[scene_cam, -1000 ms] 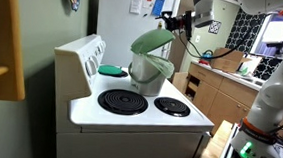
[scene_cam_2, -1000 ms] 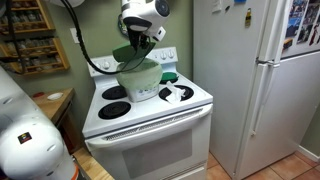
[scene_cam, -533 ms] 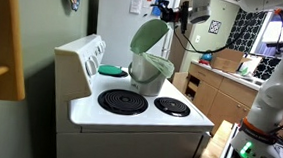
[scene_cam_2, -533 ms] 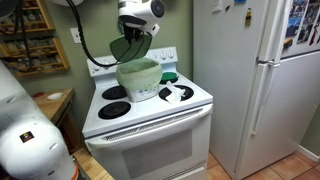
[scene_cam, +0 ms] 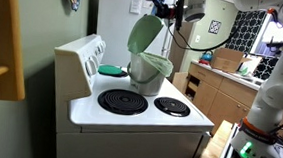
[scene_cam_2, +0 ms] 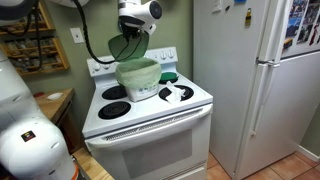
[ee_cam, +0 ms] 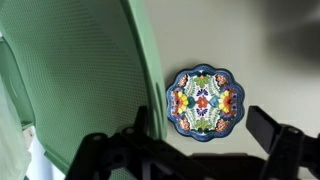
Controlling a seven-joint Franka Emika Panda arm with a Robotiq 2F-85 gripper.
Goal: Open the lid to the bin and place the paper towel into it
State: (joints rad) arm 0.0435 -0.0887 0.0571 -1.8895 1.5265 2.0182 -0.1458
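The pale sage-green bin [scene_cam: 152,76] stands in the middle of the white stove, seen in both exterior views [scene_cam_2: 138,78]. Its lid [scene_cam: 145,34] stands nearly upright on its hinge and fills the left of the wrist view [ee_cam: 80,70]. My gripper [scene_cam: 164,10] is at the lid's top edge, also in an exterior view [scene_cam_2: 133,35]. In the wrist view its fingers [ee_cam: 205,135] are wide apart, with the lid's edge by the left finger. A white crumpled thing, probably the paper towel [scene_cam_2: 183,93], lies on the front right burner.
A teal round disc [scene_cam: 112,70] lies on a back burner near the stove's control panel [scene_cam: 78,60]. A refrigerator [scene_cam_2: 260,80] stands beside the stove. A colourful decorative plate [ee_cam: 205,100] hangs on the wall. Kitchen counters [scene_cam: 222,80] lie beyond.
The lid has swung from a low tilt to nearly upright. My gripper has risen and moved toward the back of the stove with the lid's edge.
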